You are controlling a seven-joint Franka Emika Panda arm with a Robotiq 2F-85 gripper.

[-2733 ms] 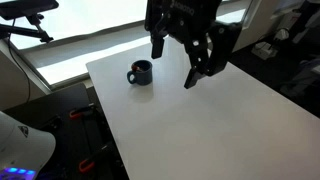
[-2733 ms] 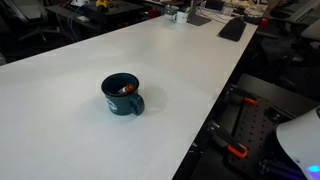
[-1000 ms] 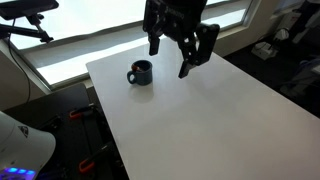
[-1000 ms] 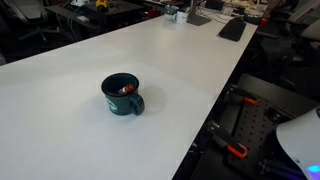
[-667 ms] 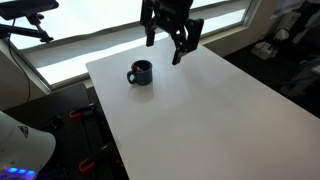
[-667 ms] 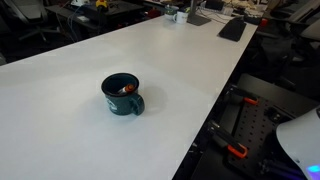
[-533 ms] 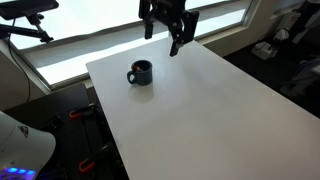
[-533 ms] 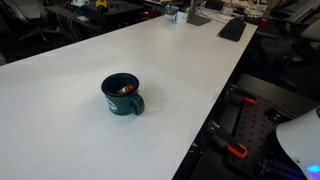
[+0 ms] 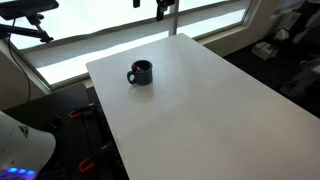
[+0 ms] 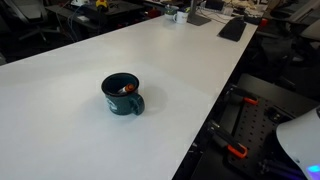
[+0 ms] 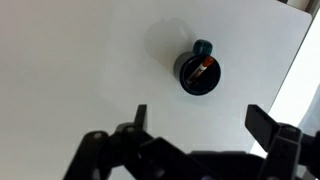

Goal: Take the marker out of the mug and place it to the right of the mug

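The dark navy mug [image 9: 139, 73] stands upright on the white table [image 9: 200, 110], handle to its side. It also shows in an exterior view [image 10: 122, 94] and from above in the wrist view [image 11: 199, 72]. The red marker [image 11: 199, 70] lies slanted inside the mug; its red tip shows over the rim in an exterior view [image 10: 125, 89]. My gripper [image 11: 198, 117] is open and empty, high above the table, with the mug past its fingertips. Only the tips of its fingers [image 9: 160, 8] show at the top edge of an exterior view.
The table's edges fall off to a dark floor with cables and red clamps [image 10: 232, 152]. Keyboards and clutter [image 10: 232, 28] sit at the table's far end. A bright window strip [image 9: 90, 45] runs behind the table.
My gripper has gone level toward the window, moving from beside the mug to almost out of the top of the exterior view. The mug and marker have not moved.
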